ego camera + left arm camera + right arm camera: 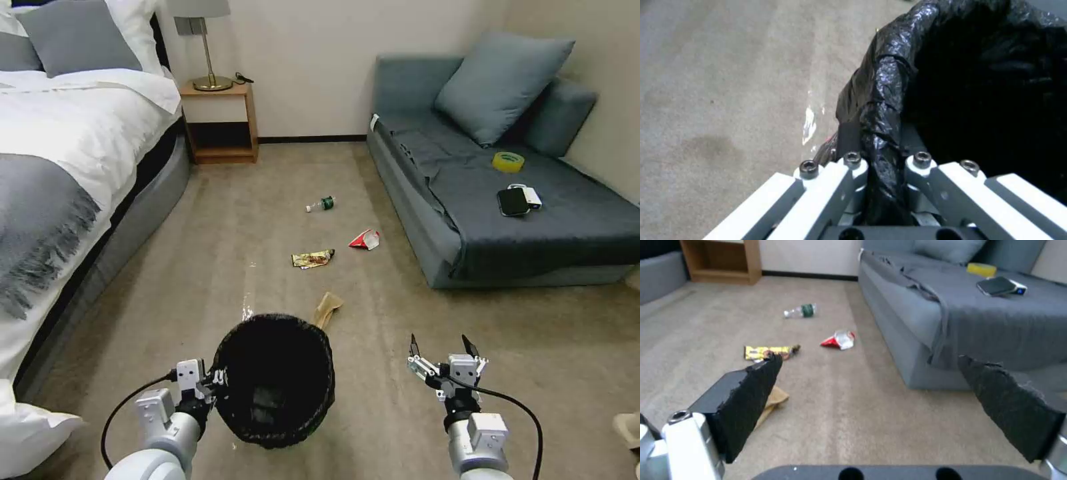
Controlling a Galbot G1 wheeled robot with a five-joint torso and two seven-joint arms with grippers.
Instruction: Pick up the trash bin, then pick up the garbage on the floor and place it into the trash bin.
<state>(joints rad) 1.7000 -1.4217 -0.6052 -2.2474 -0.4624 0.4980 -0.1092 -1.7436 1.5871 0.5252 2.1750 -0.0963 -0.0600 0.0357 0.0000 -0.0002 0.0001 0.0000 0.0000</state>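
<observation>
The left gripper [215, 381] has its fingers pinched tight on the near-left rim of the trash bin [275, 380], one finger inside and one outside the crinkled black bag, as the left wrist view shows [882, 173]. The bin hangs at the near left of the scene, its dark mouth turned up over the carpet [200, 267].

To the right, the right gripper [443, 350] is held out over bare carpet with its jaws spread wide and nothing between them; its black pads [751, 396] point toward the litter farther off.

The garbage lies scattered on the floor ahead. Nearest is the tan crumpled paper [328, 308], just beyond the far rim of the bin and partly hidden behind it. Farther on sits the gold wrapper [312, 259], and a little to its right, close to the foot of the sofa [427, 220], the red-and-white packet [365, 239]. Farthest off is the small clear bottle [321, 204] with its green label, lying on its side.

On the sofa seat, far right, rest a yellow tape roll [508, 161] and a black phone [513, 201]. A bed [73, 127] runs along the left, with a wooden nightstand [220, 123] at the far wall.
</observation>
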